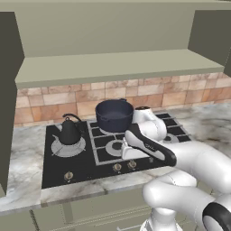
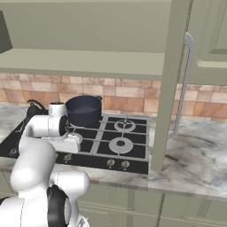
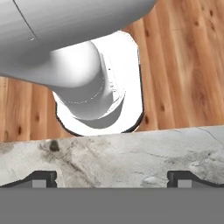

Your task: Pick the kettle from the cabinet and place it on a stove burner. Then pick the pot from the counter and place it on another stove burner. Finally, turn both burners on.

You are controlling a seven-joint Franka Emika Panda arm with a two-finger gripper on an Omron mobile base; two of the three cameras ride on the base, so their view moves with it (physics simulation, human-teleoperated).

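1. Left base view: the kettle [image 1: 70, 131] is sitting upright on the wide silvery stove burner [image 1: 67, 148] at the left of the black cooktop [image 1: 54, 173], its arched handle on top.
2. Same view: the pot [image 1: 114, 114] is resting on a rear grate of the cooktop, to the right of the kettle and apart from it, in front of the brick backsplash [image 1: 49, 103].
3. Same view: the white arm is bending across the cooktop's right half, its hand lying over the front-centre burner, just above the knobs [image 1: 117, 167]. The fingers are hidden here.
4. Same view: the counter [image 1: 25, 149] is running along both sides of the cooktop; the open cabinet [image 1: 113, 65] shelf is hanging above.
5. Right base view: the pot [image 2: 84, 110] is standing on the rear left grate. A dark rounded shape with a loop handle, likely the kettle [image 2: 33, 107], is peeking out behind the arm at far left.
6. Same view: the cabinet door [image 2: 170, 84] is standing open edge-on over the counter [image 2: 195, 150], with its long grey bar handle [image 2: 182, 84] facing right.
7. Hand view: the gripper [image 3: 112, 178] is pointing down over the counter [image 3: 113, 159] edge, wooden floor [image 3: 183, 65] beyond. The two fingertips [image 3: 41, 178] are standing wide apart at the bottom corners, nothing between them.
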